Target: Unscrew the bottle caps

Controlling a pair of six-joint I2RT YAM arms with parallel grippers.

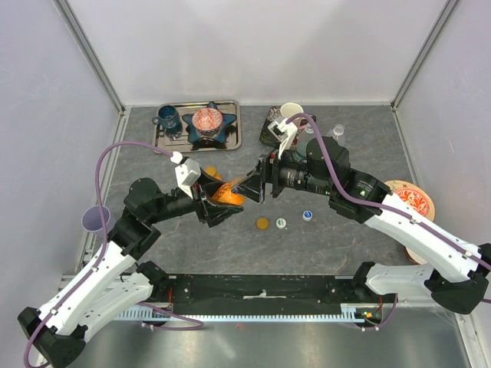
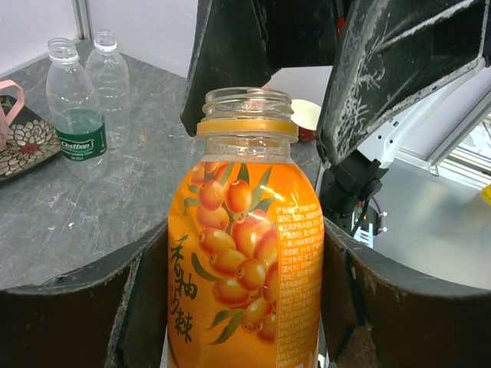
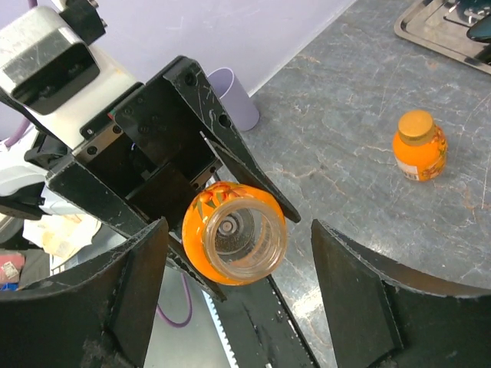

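My left gripper (image 1: 224, 201) is shut on a short orange bottle (image 1: 230, 193), held above the table. Its mouth (image 2: 247, 103) is open with no cap, and its labelled body (image 2: 245, 253) sits between my left fingers (image 2: 130, 307). My right gripper (image 1: 257, 184) is open and empty, its fingers (image 3: 360, 299) apart on either side of the mouth (image 3: 239, 236) without touching it. An orange cap (image 1: 263, 223), a white and green cap (image 1: 281, 223) and a blue cap (image 1: 308, 215) lie loose on the table. A second orange bottle (image 3: 419, 147) stands capped.
Two uncapped clear bottles (image 2: 77, 107) (image 2: 111, 77) stand at the back right. A steel tray (image 1: 230, 138) holds a mug and a star bowl. A purple cup (image 1: 95, 219) is at the left edge, a patterned plate (image 1: 418, 201) at the right, and a mug (image 1: 291, 113) at the back.
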